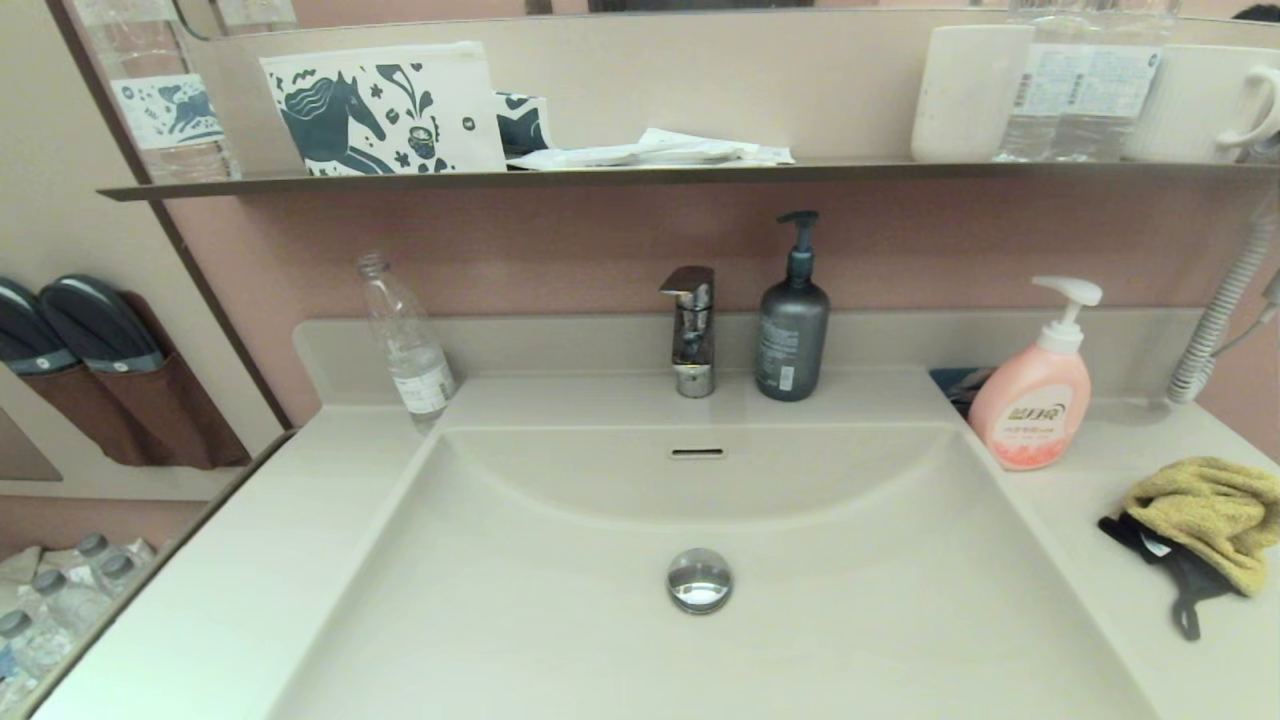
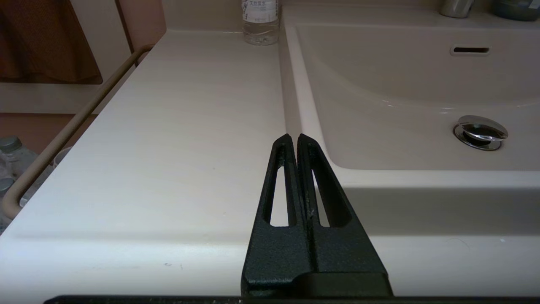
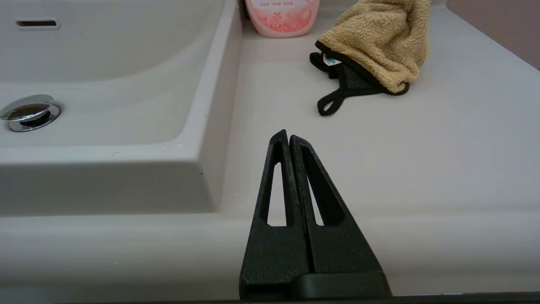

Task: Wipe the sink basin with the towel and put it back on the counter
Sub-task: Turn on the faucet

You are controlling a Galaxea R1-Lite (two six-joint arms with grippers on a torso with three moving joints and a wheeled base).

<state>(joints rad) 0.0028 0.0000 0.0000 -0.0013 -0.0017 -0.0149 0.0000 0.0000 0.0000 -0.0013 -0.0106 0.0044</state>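
The mustard-yellow towel with black edging lies crumpled on the counter to the right of the sink basin, beside the pink soap bottle. In the right wrist view the towel sits well ahead of my right gripper, which is shut and empty, low at the counter's front edge. My left gripper is shut and empty at the front of the counter, left of the basin. The chrome drain plug sits in the basin floor. Neither gripper shows in the head view.
A chrome tap and a dark grey pump bottle stand behind the basin. A clear water bottle stands at the back left of the counter. A dark wall shelf above holds a pouch, cups and bottles.
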